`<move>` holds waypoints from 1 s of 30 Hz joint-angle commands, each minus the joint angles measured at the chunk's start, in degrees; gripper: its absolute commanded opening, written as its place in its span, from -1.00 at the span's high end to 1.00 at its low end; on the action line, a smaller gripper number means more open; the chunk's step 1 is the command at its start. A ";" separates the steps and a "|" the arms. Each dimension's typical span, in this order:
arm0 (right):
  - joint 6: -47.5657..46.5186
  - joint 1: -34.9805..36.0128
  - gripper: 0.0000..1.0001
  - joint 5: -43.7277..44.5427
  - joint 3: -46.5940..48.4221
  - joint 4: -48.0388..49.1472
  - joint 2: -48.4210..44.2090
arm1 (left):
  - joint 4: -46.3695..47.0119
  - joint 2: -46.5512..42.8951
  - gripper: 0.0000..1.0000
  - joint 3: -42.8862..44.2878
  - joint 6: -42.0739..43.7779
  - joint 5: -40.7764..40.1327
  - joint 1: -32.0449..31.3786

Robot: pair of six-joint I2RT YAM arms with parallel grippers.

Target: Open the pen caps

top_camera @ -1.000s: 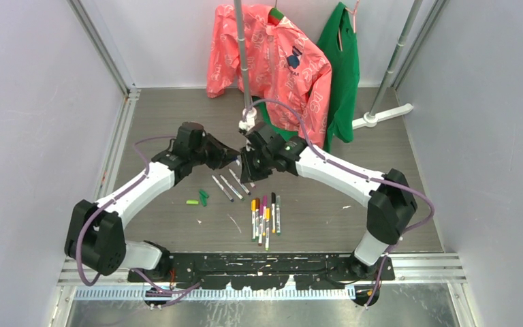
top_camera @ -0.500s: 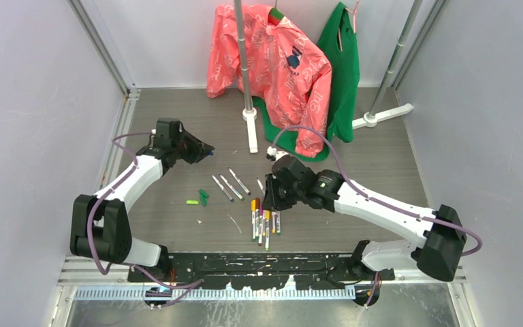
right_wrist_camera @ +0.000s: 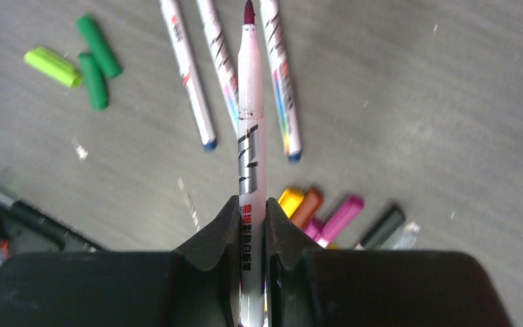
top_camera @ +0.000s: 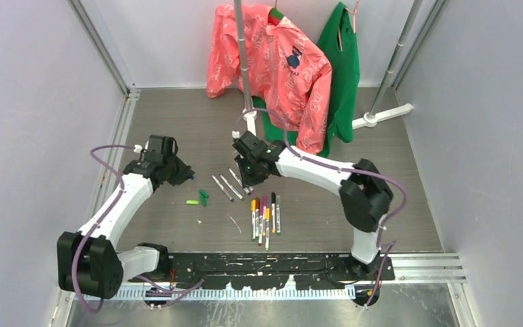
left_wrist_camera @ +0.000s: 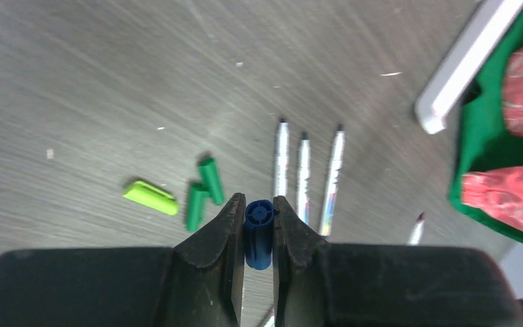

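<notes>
While your left gripper (left_wrist_camera: 259,208) pinches the blue cap (left_wrist_camera: 259,242) and your right gripper (right_wrist_camera: 251,208) clamps an uncapped pen (right_wrist_camera: 250,136) mid-barrel, expect light, slick, rigid plastic; hold barrels, not tips.

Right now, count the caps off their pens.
4. A lime cap and two dark green caps lie together on the table; a blue cap sits in the left gripper. More may be hidden.

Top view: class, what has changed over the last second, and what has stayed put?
The grippers, close together at first, have parted. The left gripper swung left and nearer, shut on a blue cap; the right gripper ended over the three loose pens, holding an uncapped pen. The green caps and the capped pens have not moved.
</notes>
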 commanded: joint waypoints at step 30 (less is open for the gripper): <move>-9.62 -3.28 0.36 4.80 15.75 -3.07 21.66 | 4.96 7.57 0.43 -10.10 0.10 -2.41 0.09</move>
